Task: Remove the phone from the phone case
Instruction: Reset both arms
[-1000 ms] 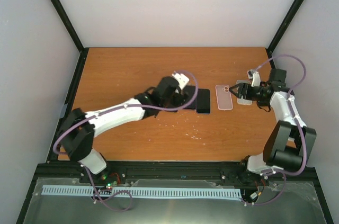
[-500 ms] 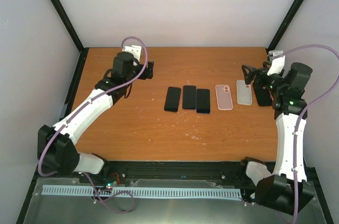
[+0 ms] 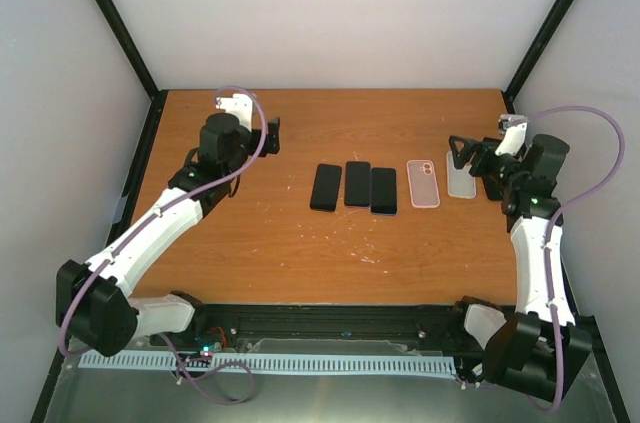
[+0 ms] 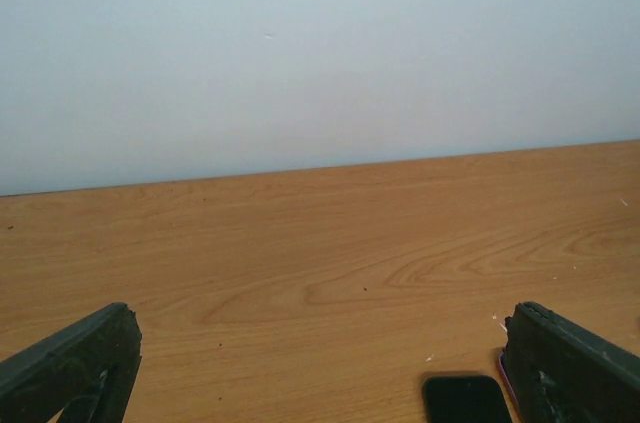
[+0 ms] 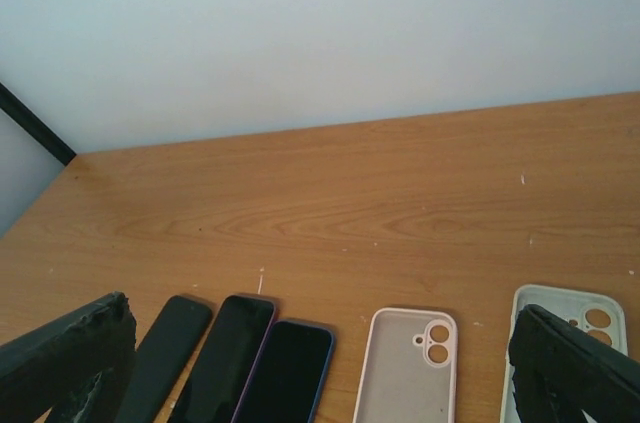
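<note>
Fingers (image 5: 60, 363) of right gripper (image 3: 461, 153) spread wide, nothing held, hovering at right side of table (image 3: 280, 243). Left gripper (image 3: 272, 135) fingers (image 4: 70, 368) also wide, empty, over far-left area. Mid-table, three dark phones (image 3: 357, 184) side by side; rightmost phone (image 5: 288, 373) has a blue rim, can't tell which one sits in a case. Just right: pink case (image 3: 423, 183), then pale case (image 3: 460, 177), both flat, empty. White wall (image 4: 320, 43) behind.

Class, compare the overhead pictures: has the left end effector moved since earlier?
Yes. The left end effector moved off the dark phones toward the far-left corner of the table.
</note>
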You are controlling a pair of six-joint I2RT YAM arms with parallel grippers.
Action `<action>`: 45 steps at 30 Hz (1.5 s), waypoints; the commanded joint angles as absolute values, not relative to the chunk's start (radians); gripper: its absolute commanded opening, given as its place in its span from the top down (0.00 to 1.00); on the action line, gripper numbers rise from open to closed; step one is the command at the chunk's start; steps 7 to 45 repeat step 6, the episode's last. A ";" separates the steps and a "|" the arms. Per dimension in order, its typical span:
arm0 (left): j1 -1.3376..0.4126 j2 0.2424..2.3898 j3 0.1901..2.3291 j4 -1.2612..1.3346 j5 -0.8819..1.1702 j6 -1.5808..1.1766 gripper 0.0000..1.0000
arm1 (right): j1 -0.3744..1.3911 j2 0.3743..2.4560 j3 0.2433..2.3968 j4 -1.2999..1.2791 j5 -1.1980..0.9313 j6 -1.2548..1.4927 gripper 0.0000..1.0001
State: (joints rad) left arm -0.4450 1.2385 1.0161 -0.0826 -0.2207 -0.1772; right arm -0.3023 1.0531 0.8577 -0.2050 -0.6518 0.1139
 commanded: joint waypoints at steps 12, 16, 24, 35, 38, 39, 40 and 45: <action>-0.436 1.222 1.022 -0.040 -0.237 -0.184 0.01 | -0.306 1.000 0.844 -0.160 -0.663 0.129 0.00; -0.436 1.222 1.022 -0.040 -0.237 -0.184 0.01 | -0.306 1.000 0.844 -0.160 -0.663 0.129 0.00; -0.436 1.222 1.022 -0.040 -0.237 -0.184 0.01 | -0.306 1.000 0.844 -0.160 -0.663 0.129 0.00; -0.436 1.222 1.022 -0.040 -0.237 -0.184 0.01 | -0.306 1.000 0.844 -0.160 -0.663 0.129 0.00; -0.436 1.222 1.022 -0.040 -0.237 -0.184 0.01 | -0.306 1.000 0.844 -0.160 -0.663 0.129 0.00; -0.436 1.222 1.022 -0.040 -0.237 -0.184 0.01 | -0.306 1.000 0.844 -0.160 -0.663 0.129 0.00; -0.436 1.222 1.022 -0.040 -0.237 -0.184 0.01 | -0.306 1.000 0.844 -0.160 -0.663 0.129 0.00; -0.436 1.222 1.022 -0.040 -0.237 -0.184 0.01 | -0.306 1.000 0.844 -0.160 -0.663 0.129 0.00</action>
